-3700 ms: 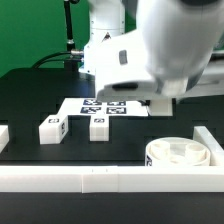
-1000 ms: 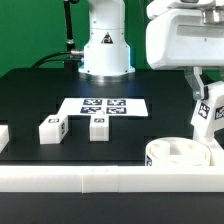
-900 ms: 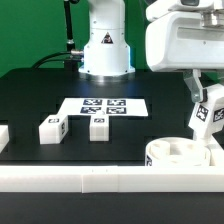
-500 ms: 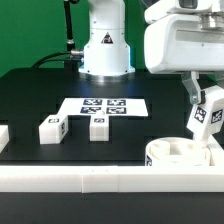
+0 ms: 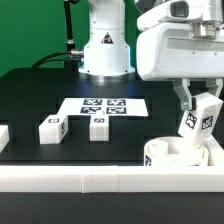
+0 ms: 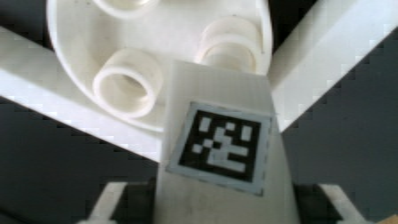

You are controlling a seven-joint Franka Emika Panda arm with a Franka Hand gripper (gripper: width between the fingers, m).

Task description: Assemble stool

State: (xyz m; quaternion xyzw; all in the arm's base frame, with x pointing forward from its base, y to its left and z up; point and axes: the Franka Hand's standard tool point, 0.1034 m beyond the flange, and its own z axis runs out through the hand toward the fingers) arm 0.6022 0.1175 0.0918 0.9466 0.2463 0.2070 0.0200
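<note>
My gripper (image 5: pixel 196 101) is shut on a white block leg (image 5: pixel 198 122) with a black-and-white tag. It holds the leg tilted just above the round white seat (image 5: pixel 172 152), which lies by the front rail at the exterior view's right. In the wrist view the leg (image 6: pixel 222 145) fills the middle between my fingers, and the seat (image 6: pixel 151 50) shows round sockets beyond it. Two more tagged legs, one (image 5: pixel 52 128) and another (image 5: pixel 98 127), lie on the black table at the exterior view's left.
The marker board (image 5: pixel 104 106) lies flat on the table behind the loose legs. A long white border rail (image 5: pixel 70 178) runs along the front edge. A white block (image 5: pixel 3 136) sits at the far left edge. The robot base (image 5: pixel 105 50) stands at the back.
My gripper has moved toward the exterior view's right with the leg, from beside the seat to just above it.
</note>
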